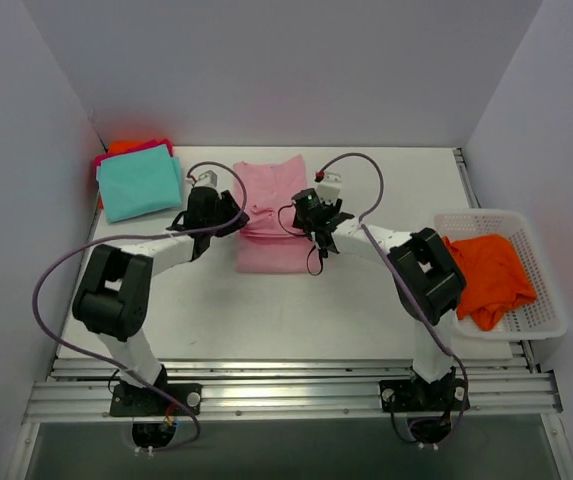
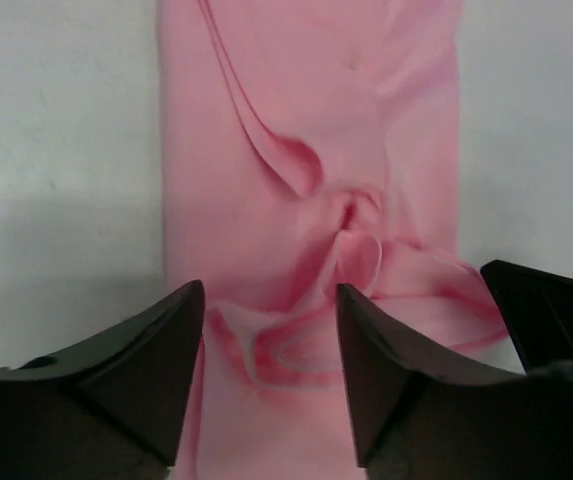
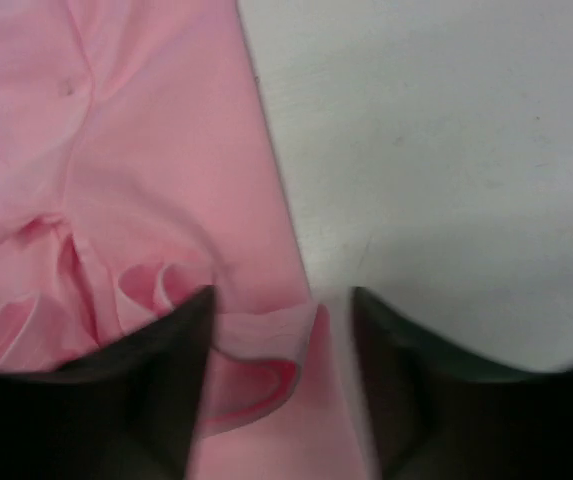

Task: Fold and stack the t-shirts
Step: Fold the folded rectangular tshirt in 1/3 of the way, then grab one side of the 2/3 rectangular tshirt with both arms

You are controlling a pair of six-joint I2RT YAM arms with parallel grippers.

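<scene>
- Left wrist cam: left end effector [image 2: 271,300] is released, jaws about half open, and the gap between them shows only rumpled pink cloth. Nothing is pinched.
- Its left finger sits right at the left edge of the pink t-shirt [image 2: 306,100] and the other finger is over the cloth. Bare counter [image 2: 56,150] runs along the outside of that left finger.
- Just ahead of the tips the fabric is bunched into a few soft ridges. Past that it lies flatter, as a long narrow strip.
- Right wrist cam: right end effector [image 3: 281,300] is released too. The pink t-shirt [image 3: 146,150] has its right edge running up between the fingers, so one finger is over cloth and the other is over the counter [image 3: 446,130].
- Can't tell from either wrist cam whether the tips actually touch the cloth.
- Top cam: left end effector [image 1: 234,215] and right end effector [image 1: 316,225] flank the pink t-shirt [image 1: 271,175], one at each side edge about halfway along it.
- Farther out, well to the left of the left end effector, a folded teal t-shirt [image 1: 141,183] sits on a magenta t-shirt [image 1: 161,147] in the back corner.
- Well off to the right of the right end effector, a crumpled orange t-shirt [image 1: 486,275] lies in a white basket [image 1: 476,215].
</scene>
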